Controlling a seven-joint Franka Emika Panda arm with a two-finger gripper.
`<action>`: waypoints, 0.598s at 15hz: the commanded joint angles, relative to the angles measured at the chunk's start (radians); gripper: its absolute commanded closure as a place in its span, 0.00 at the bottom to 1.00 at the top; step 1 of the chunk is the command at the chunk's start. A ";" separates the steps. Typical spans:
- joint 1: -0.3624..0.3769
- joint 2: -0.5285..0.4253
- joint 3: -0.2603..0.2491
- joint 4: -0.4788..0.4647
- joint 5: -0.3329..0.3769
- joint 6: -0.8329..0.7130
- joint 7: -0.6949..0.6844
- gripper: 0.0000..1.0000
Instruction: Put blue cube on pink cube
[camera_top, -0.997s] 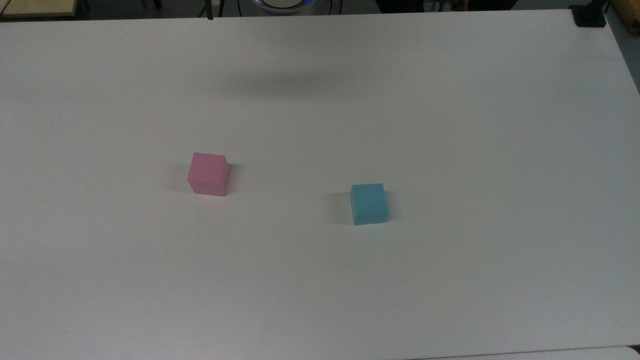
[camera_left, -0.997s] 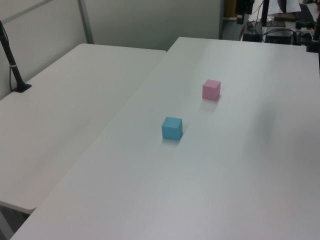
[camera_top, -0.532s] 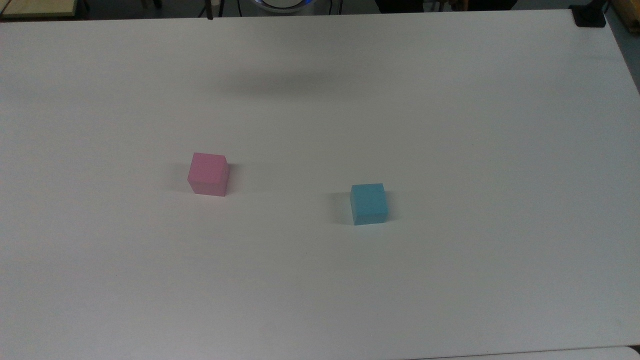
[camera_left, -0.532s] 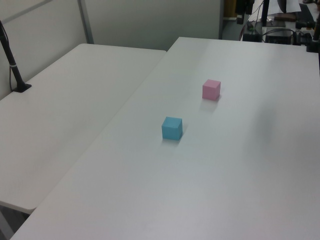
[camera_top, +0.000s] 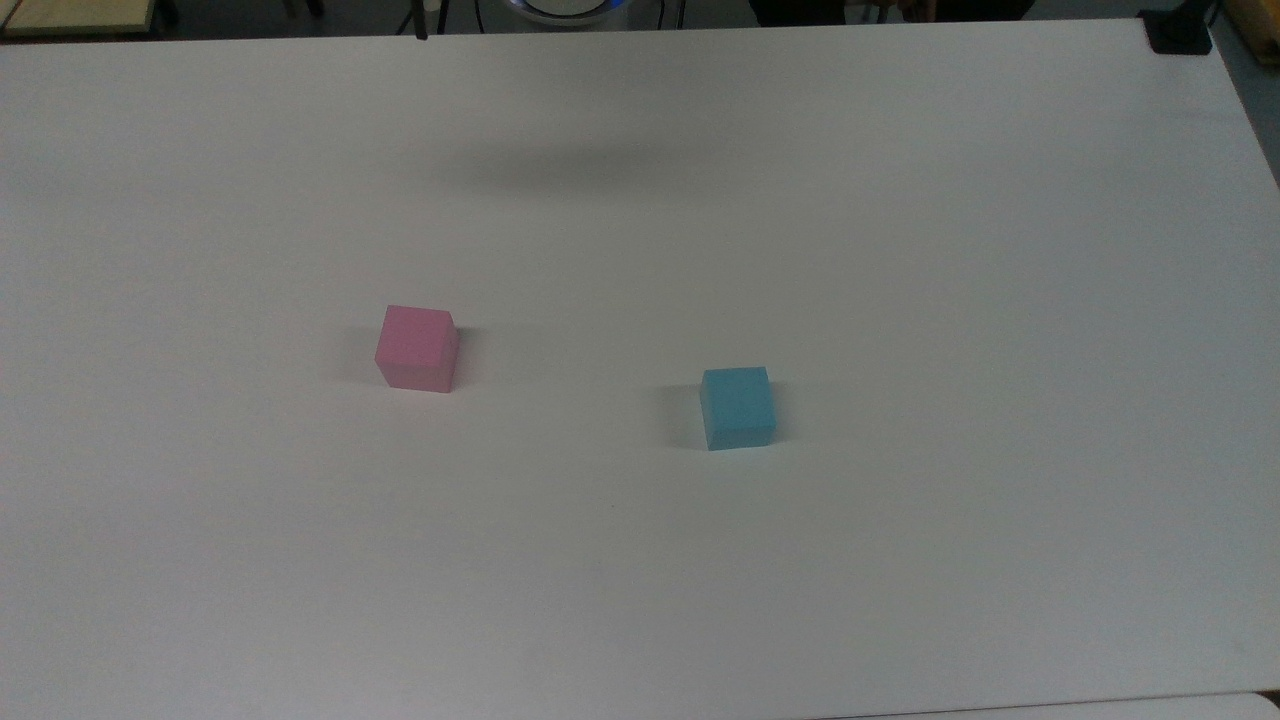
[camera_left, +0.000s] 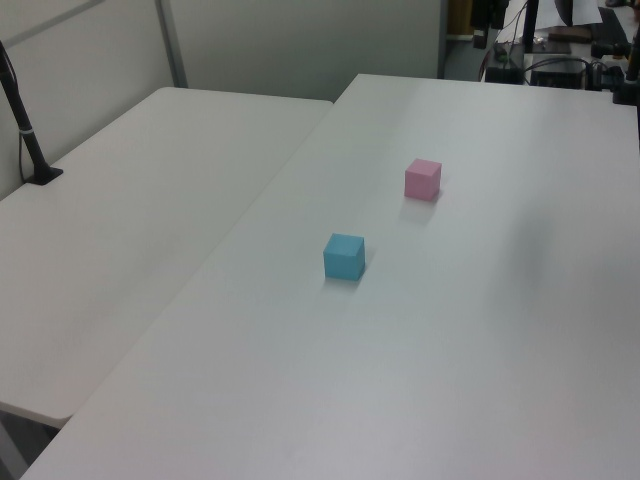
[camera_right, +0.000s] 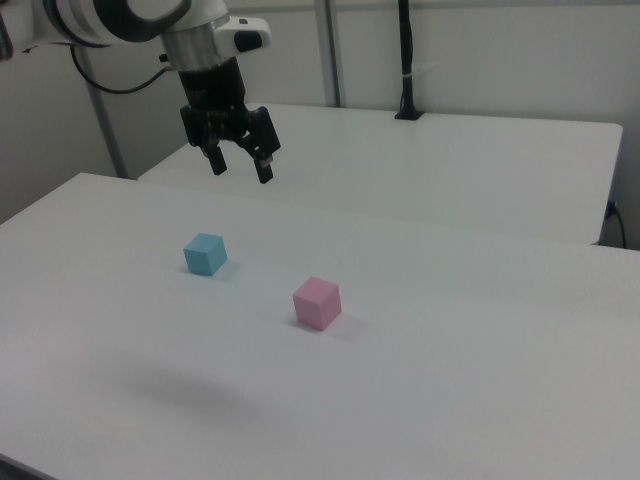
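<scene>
On a broad white worktop (camera_top: 900, 250), the pink cube (camera_top: 417, 347) serves as the landmark for everything else. Reading the top view from left to right, the pink cube sits left of centre, flat on the surface, with one corner turned slightly toward the camera. To its right, well apart and a little nearer the lower edge of the picture, rests the blue cube (camera_top: 738, 407), also flat on the worktop and touching nothing. A soft grey shadow (camera_top: 570, 165) lies on the surface above and to the right of the pink cube. In the left view the order is reversed: the blue cube (camera_left: 344, 257) comes first, and the pink cube (camera_left: 422, 179) lies to its right and farther from the camera; a second white table (camera_left: 130, 220) adjoins the worktop (camera_left: 450, 360) far to the left of the pink cube. In the right view, the robot's gripper (camera_right: 240, 167) hangs in the air above and to the left of the pink cube (camera_right: 317, 302), higher than both cubes and roughly over the blue cube (camera_right: 205, 254). Its jaws point downward and stand apart, holding nothing. A black pole (camera_right: 405, 60) rises from the far table, above and to the right of the pink cube.
</scene>
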 joint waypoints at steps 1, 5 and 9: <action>0.023 -0.012 -0.015 -0.013 0.018 -0.017 0.005 0.00; 0.023 -0.012 -0.010 -0.014 0.020 -0.023 0.012 0.00; 0.024 -0.012 -0.009 -0.013 0.018 -0.023 0.003 0.00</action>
